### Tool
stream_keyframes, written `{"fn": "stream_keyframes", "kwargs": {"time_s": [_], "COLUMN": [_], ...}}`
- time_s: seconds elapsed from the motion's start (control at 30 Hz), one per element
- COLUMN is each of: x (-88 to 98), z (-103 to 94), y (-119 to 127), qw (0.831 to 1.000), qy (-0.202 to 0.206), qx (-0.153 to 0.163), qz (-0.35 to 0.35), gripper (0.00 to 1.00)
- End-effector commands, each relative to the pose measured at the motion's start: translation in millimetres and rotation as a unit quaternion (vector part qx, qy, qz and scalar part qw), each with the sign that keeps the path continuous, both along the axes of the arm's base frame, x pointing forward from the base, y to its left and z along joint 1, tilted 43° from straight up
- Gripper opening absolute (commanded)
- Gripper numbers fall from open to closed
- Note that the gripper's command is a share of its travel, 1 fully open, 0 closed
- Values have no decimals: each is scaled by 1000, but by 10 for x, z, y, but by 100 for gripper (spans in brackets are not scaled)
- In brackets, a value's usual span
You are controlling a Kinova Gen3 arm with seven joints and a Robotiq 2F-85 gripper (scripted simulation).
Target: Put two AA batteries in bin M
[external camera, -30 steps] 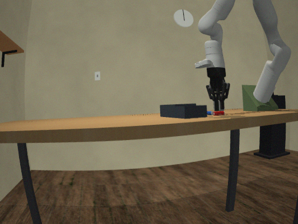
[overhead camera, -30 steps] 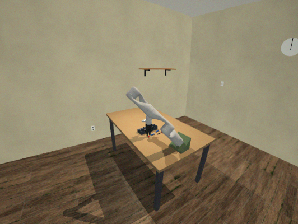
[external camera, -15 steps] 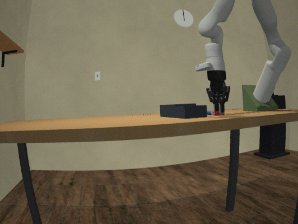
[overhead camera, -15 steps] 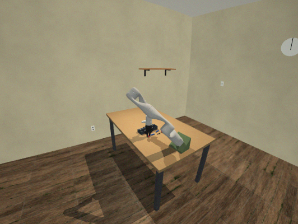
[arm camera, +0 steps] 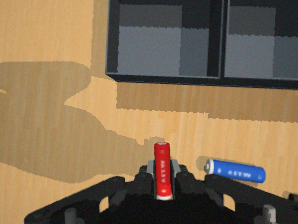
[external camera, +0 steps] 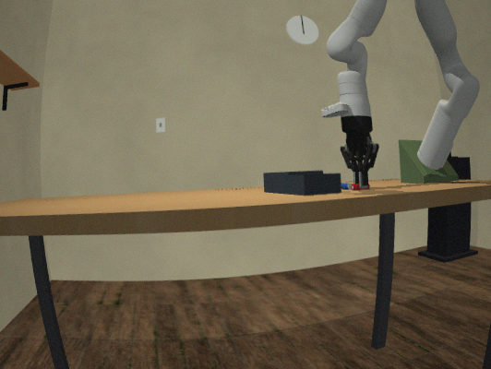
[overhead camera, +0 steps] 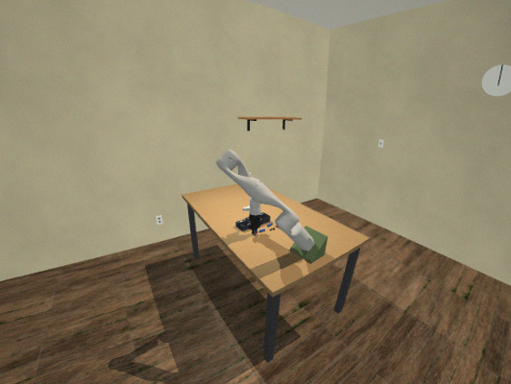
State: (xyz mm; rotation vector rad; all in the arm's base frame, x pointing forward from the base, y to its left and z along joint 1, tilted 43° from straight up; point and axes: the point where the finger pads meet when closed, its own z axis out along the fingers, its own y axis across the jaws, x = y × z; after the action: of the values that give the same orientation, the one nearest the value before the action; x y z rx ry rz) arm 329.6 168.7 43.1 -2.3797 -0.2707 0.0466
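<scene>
A red AA battery lies on the wooden table, a little in front of two dark open bins. The bins' labels are out of view. My gripper is down at the table top, its fingers pressed against both sides of the red battery. A blue AA battery lies on the table just right of it in the wrist view.
A green wedge block stands on the table beside the arm's base. A small dark thing shows at the right edge of the wrist view.
</scene>
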Motion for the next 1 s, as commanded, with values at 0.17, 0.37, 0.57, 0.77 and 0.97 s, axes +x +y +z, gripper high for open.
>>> {"fn": "stream_keyframes", "kwargs": {"time_s": [0.17,0.37,0.57,0.77,0.97], "x": [5,5,5,12,27], "z": [1,1,1,49,147], "y": [-3,-3,-3,-48,-137], "qw": [1000,1000,1000,1000,1000], "qy": [0,0,0,0,0], "qx": [0,0,0,0,0], "qz": [0,0,0,0,0], "gripper": [9,9,9,9,9]}}
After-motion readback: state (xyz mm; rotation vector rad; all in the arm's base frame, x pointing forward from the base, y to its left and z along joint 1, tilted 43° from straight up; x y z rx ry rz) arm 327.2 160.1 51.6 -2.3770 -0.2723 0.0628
